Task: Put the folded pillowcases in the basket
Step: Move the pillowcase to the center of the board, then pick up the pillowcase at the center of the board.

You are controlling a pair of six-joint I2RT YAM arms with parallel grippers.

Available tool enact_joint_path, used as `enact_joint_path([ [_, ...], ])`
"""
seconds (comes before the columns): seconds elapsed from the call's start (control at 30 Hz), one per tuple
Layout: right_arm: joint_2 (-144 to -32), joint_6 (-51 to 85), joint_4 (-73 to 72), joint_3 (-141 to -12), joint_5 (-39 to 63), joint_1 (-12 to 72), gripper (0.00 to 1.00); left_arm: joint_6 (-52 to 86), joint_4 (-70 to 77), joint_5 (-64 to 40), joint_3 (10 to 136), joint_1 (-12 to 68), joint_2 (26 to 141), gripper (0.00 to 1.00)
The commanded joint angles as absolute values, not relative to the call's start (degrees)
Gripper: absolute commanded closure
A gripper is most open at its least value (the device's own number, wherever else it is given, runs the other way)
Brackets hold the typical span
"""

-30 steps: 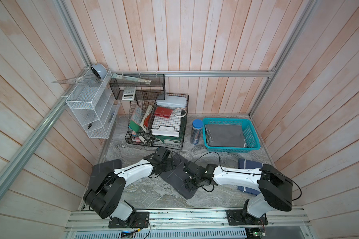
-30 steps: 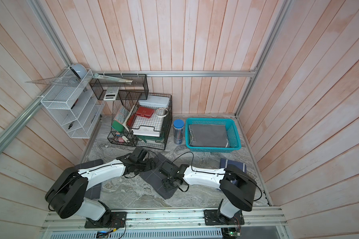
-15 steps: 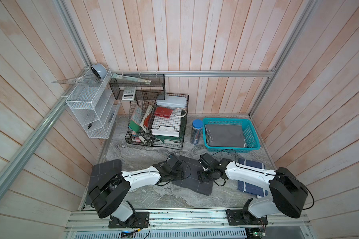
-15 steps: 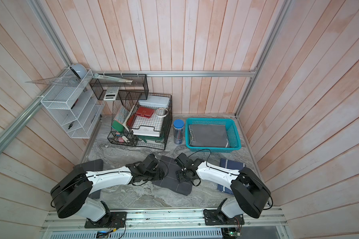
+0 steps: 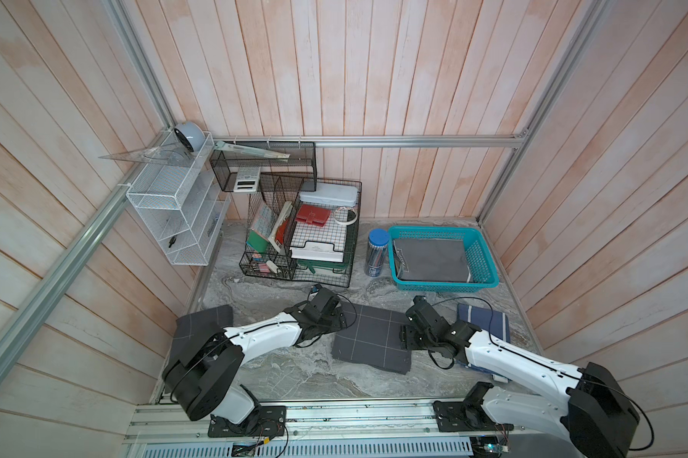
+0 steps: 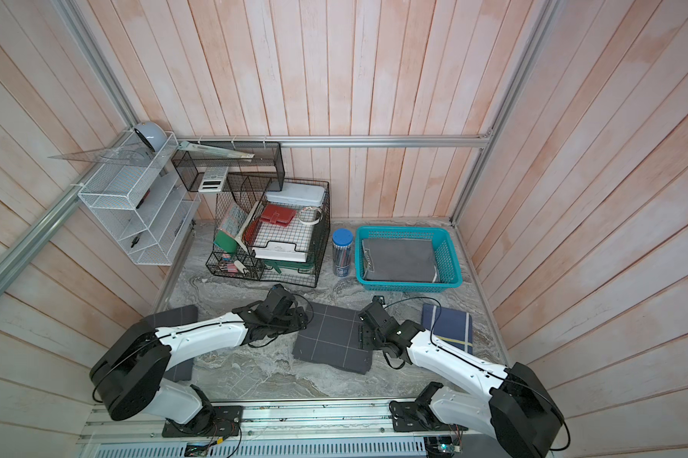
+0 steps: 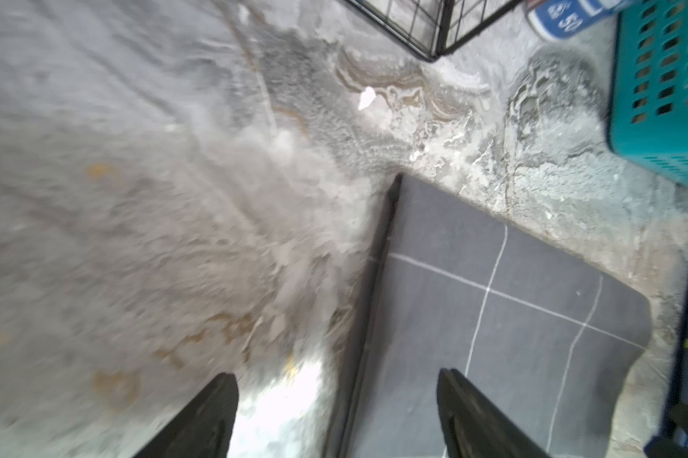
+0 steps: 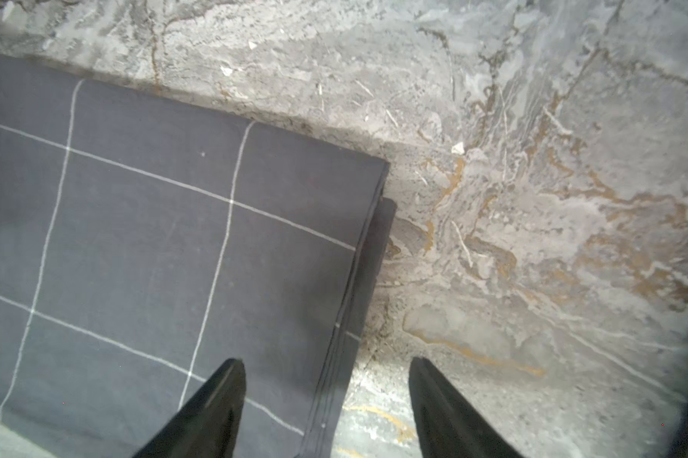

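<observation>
We see the folded grey grid-lined pillowcase (image 5: 372, 339) flat on the table (image 5: 294, 370), near the teal basket (image 5: 447, 282) but outside it; left jaws and right jaws straddle its opposite edges, both released

I see black wire organiser (image 5: 352, 246) at back of marble worktop (image 5: 286, 368), red wallet (image 5: 313, 215) on its top tray. Blue-lidded pencil tube (image 5: 377, 253) upright just beside it. White wire shelf (image 5: 175, 214) on left wall, clear set square (image 5: 144, 154) on top. Calculator (image 5: 247, 183) at lower edge of black mesh tray (image 5: 294, 166). Navy striped folded cloth (image 5: 483, 321) near worktop right edge, grey folded cloth (image 5: 203, 321) near left edge.
</observation>
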State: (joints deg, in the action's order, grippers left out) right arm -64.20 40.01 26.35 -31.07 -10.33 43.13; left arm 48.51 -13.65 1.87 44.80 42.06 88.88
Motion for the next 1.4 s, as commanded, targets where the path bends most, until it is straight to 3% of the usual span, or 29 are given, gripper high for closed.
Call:
enact_joint_path([
  [0.0, -63.61, 44.88, 22.99, -29.08, -11.1, 42.85, 0.29, 46.88, -12.78, -0.57, 47.34, 42.39, 92.05, 0.17],
  [0.23, -65.18, 48.92, 16.26, -24.71, -6.19, 42.8, 0.31, 47.42, -13.46, -0.86, 50.09, 45.0, 97.62, 0.26],
  [0.43, -70.63, 49.39, 14.81, -26.17, -2.22, 42.85, 0.37, 49.92, -13.08, -0.49, 50.8, 47.61, 99.54, 0.43],
  [0.6, -73.12, 44.43, 18.71, -29.36, -2.26, 42.79, 0.6, 52.82, -11.29, -0.04, 50.43, 49.2, 98.89, 0.58],
  [0.97, -59.4, 45.73, 27.86, -28.76, -16.72, 42.72, 1.0, 53.78, -14.34, 5.39, 54.67, 53.08, 95.55, 0.94],
  [1.03, -55.98, 45.11, 29.04, -28.75, -19.68, 42.71, 1.0, 53.88, -15.55, 6.42, 56.26, 53.84, 95.28, 1.0],
  [1.37, -42.02, 35.57, 32.5, -32.63, -30.9, 41.38, 1.0, 50.91, -22.2, 13.45, 66.21, 58.35, 91.91, 1.0],
])
